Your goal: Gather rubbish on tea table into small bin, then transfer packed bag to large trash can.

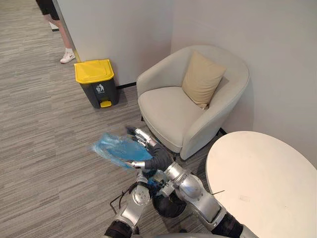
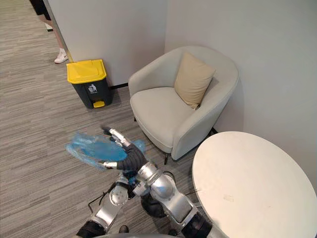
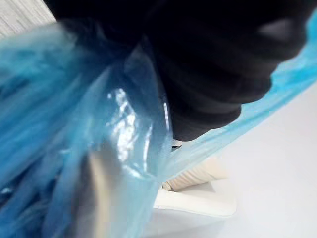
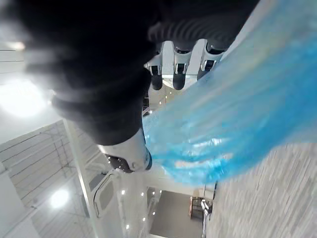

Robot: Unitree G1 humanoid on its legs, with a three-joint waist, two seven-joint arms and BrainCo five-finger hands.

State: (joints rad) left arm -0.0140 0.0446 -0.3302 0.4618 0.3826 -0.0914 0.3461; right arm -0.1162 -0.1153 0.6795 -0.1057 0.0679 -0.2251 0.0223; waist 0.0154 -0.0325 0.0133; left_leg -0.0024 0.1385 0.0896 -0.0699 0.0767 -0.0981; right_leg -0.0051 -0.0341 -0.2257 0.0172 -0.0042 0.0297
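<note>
One blue bag is up in the air above the grey floor, well apart from the yellow-lidded trash can. My left hand is against the bag; its grip I cannot tell. My right hand is open beside the bag.

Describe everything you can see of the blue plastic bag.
The blue bag is thin, translucent, glossy plastic film, crumpled and creased; what it holds cannot be made out. It is held up in the air over the grey carpet, spreading toward the robot's left from the right hand. The left hand is against it; its grip cannot be told. The bag's film also lies close against the open right hand. It is clear of the armchair and the yellow-lidded bin.
</note>
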